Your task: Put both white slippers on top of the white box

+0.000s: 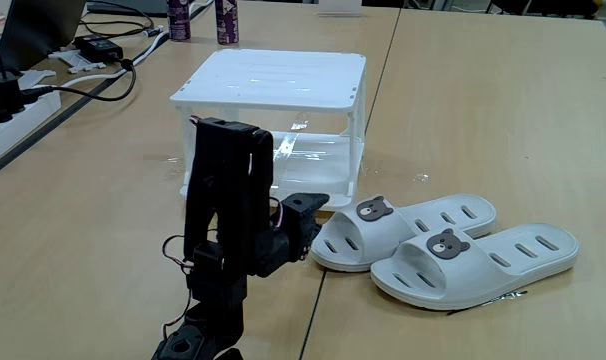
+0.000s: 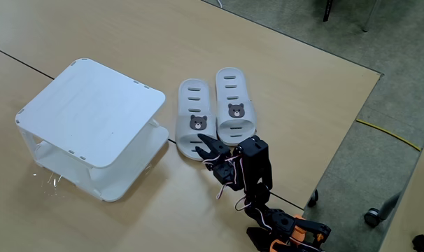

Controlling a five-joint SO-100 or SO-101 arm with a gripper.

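Two white slippers with bear badges lie side by side on the wooden table. One slipper [image 1: 403, 228] [image 2: 194, 126] is nearer the white box, the other slipper [image 1: 478, 262] [image 2: 233, 105] lies beyond it. The white box [image 1: 273, 78] [image 2: 93, 115] stands empty-topped beside them. My black gripper [image 1: 316, 215] [image 2: 206, 145] is low at the toe end of the nearer slipper, right by its rim. The jaws look open, with nothing held between them.
A power strip [image 1: 13, 110] with black cables [image 1: 93, 75] and two dark bottles [image 1: 178, 18] sit at the table's far left in a fixed view. The table edge [image 2: 338, 140] runs close to the arm's base, with grey floor beyond.
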